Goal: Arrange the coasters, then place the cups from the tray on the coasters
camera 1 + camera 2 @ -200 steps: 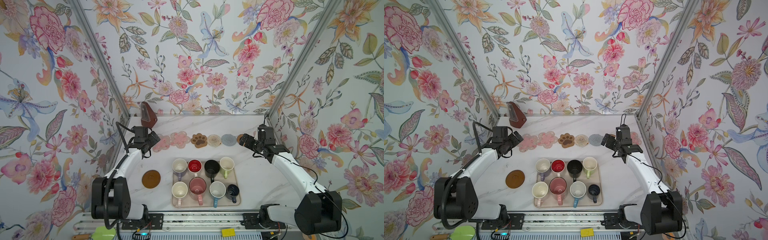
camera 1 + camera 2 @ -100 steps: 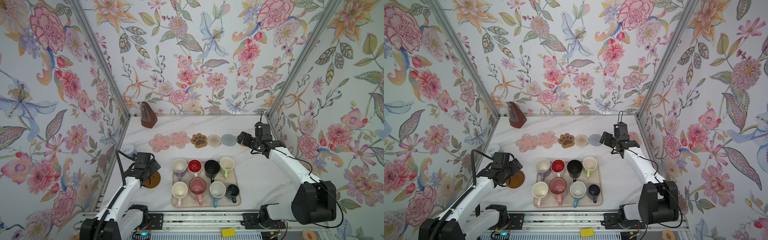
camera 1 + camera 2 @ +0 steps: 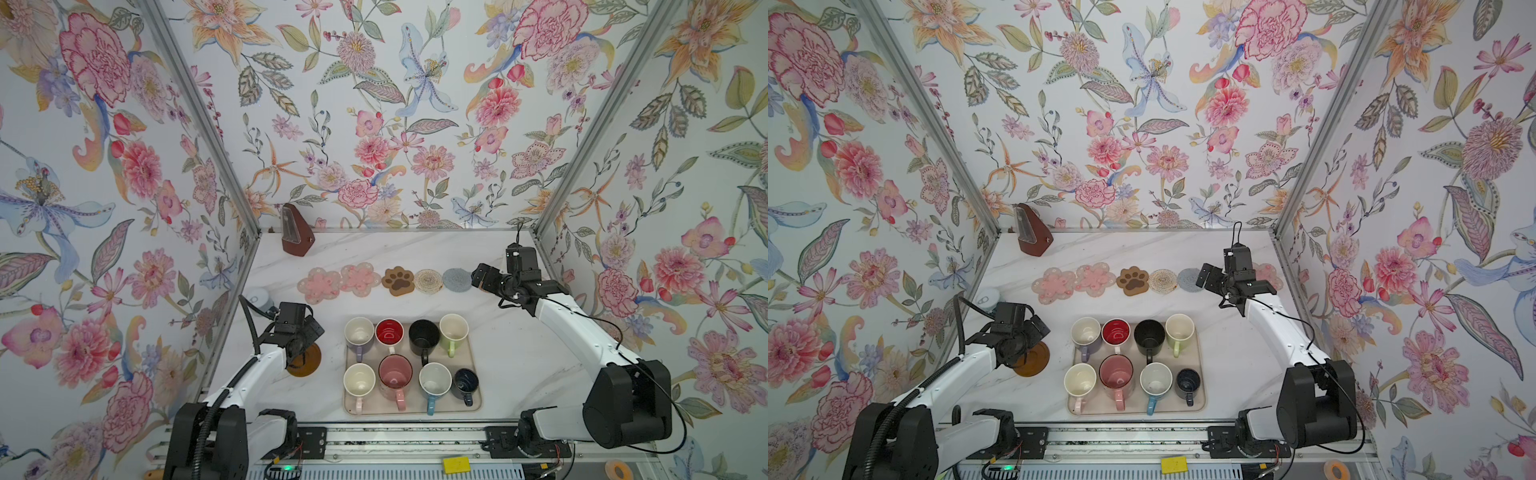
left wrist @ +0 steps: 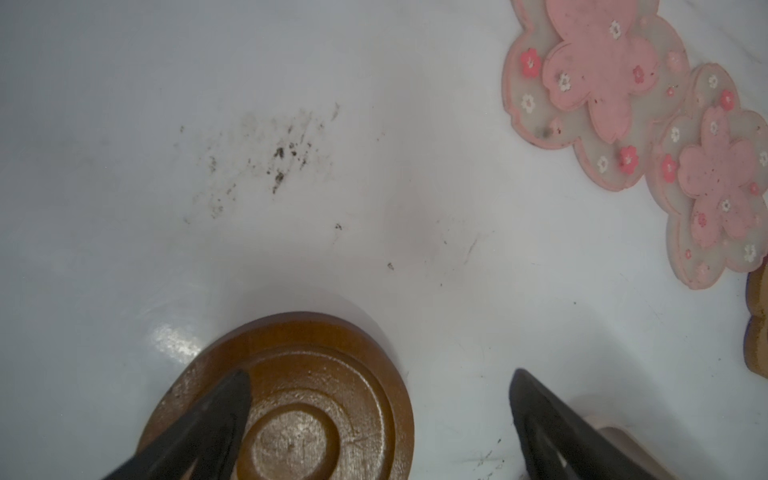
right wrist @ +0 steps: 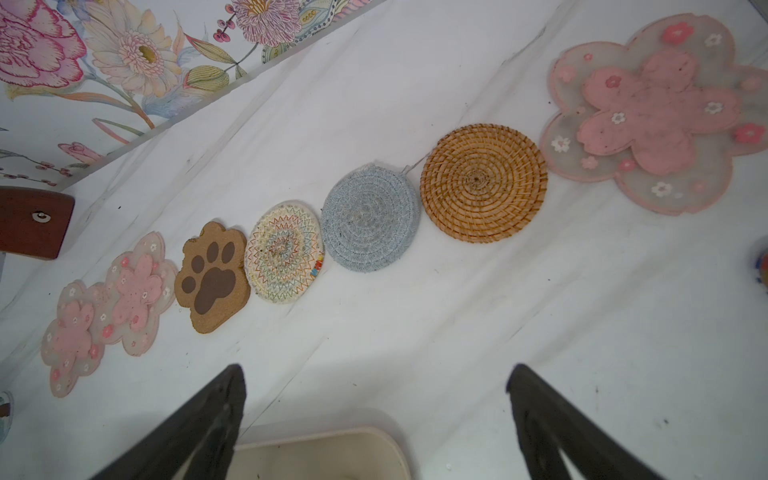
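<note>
The coasters lie in a back row: two pink flowers (image 3: 319, 284), the paw print (image 3: 398, 281), cream (image 3: 428, 281) and grey (image 3: 456, 279) rounds, then the rattan (image 5: 483, 183) and a third flower (image 5: 656, 108). The brown disc (image 4: 316, 374) lies alone, left of the tray (image 3: 473, 401). My left gripper (image 3: 309, 338) hovers open over the disc, one finger above it. Open and holding nothing, my right gripper (image 3: 482, 279) hangs over the row's right end and hides the rattan in both top views. Several cups (image 3: 395, 374) stand in two rows on the tray.
A brown metronome (image 3: 296, 230) stands at the back left. A small pale-blue lidded can (image 3: 258, 296) sits by the left wall behind my left arm. Floral walls close in the table on three sides.
My left arm has drawn back from the pink flowers at the row's left end to the brown disc at the front. The right gripper has shifted a little leftwards along the row.
</note>
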Available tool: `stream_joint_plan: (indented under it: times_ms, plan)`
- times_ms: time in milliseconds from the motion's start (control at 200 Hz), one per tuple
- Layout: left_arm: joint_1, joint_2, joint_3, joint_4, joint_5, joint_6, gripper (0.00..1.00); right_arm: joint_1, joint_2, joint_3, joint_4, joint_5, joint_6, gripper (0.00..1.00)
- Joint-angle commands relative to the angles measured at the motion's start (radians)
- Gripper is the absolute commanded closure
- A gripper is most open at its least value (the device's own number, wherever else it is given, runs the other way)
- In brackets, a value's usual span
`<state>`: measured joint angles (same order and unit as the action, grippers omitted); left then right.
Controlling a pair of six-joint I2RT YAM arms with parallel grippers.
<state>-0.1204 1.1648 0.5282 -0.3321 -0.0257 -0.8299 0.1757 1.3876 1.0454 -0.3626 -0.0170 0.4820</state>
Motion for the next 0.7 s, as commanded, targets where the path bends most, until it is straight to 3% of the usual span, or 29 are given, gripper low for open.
stream_joint_plan:
  times_ms: [0, 455, 696]
  plan:
    - [-0.007, 0.035, -0.016, 0.061, 0.029, -0.017, 0.01, 0.006, -0.019, 0.008, 0.01, 0.015, -0.003, 0.01]
    - [-0.007, 0.124, -0.028, 0.157, 0.038, -0.048, 0.01, 0.005, -0.022, 0.011, 0.007, 0.017, -0.003, 0.01]
    - [-0.006, 0.194, 0.0, 0.2, -0.021, -0.036, 0.01, 0.004, -0.035, 0.01, -0.001, 0.02, -0.004, 0.01]
